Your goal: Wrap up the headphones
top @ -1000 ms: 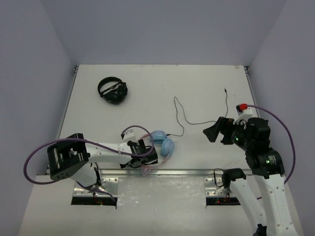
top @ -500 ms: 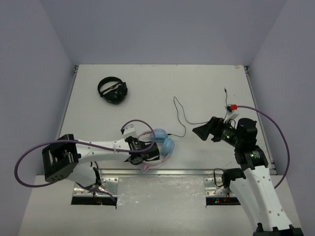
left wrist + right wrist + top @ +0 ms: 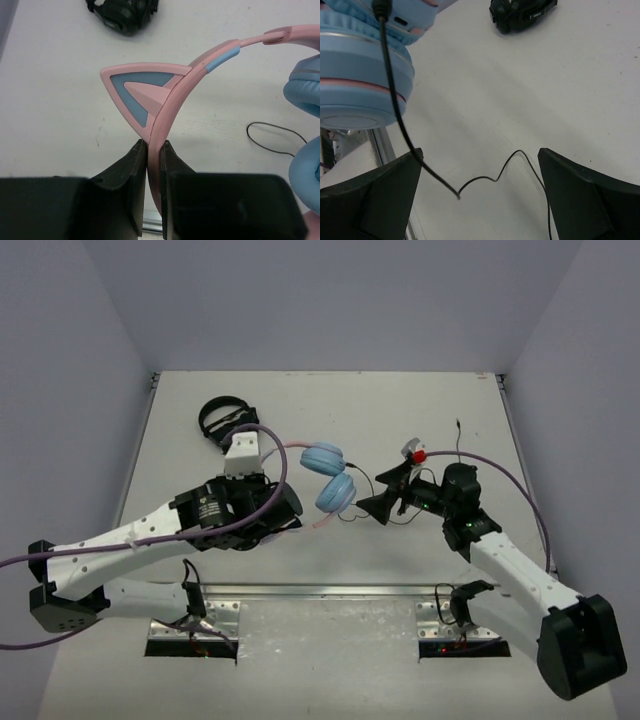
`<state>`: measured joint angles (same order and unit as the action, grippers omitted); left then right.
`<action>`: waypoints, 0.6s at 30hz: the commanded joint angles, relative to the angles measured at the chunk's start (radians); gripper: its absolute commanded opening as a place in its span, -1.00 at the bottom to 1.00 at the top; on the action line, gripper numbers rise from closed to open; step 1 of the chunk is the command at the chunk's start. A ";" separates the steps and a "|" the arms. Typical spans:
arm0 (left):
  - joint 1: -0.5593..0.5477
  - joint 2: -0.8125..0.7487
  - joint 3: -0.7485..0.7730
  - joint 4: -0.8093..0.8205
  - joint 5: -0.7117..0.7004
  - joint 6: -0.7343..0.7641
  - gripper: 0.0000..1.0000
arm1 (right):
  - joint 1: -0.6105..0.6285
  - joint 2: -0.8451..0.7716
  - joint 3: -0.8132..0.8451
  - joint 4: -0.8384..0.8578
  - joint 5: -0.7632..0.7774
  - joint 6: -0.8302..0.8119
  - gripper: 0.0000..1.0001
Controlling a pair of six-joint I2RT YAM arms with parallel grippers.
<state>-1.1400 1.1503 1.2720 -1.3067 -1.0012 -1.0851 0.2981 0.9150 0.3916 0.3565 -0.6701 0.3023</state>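
Above the white table (image 3: 420,410), held off its surface: pink cat-ear headphones with light blue cups (image 3: 330,475), headband clamped in the left gripper (image 3: 154,150) (just under one ear). Right gripper (image 3: 480,165) spread wide near the lower cup, grasping nothing; thin black cable (image 3: 395,100) dangling past.

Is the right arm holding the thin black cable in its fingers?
No: in the right wrist view its fingers stand wide apart, with the black cable merely running down between them.
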 commanded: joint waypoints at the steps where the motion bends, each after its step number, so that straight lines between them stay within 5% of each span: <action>1: 0.003 -0.043 0.072 0.183 -0.116 0.271 -0.99 | 0.042 0.083 0.033 0.154 0.063 -0.141 0.94; 5: 0.055 -0.113 0.070 0.473 -0.032 0.528 -0.99 | 0.053 0.151 -0.009 0.352 0.017 -0.056 0.80; 8: 0.124 -0.155 0.093 0.602 0.117 0.605 -0.99 | 0.055 0.188 -0.051 0.496 0.036 0.006 0.46; 18: 0.140 -0.074 0.297 0.575 0.220 0.607 -0.99 | 0.055 0.393 0.018 0.910 -0.039 0.262 0.35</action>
<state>-1.0046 1.0634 1.5101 -0.8268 -0.8074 -0.4709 0.3450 1.2667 0.3450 1.0351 -0.6823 0.4538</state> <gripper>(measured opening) 0.101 0.678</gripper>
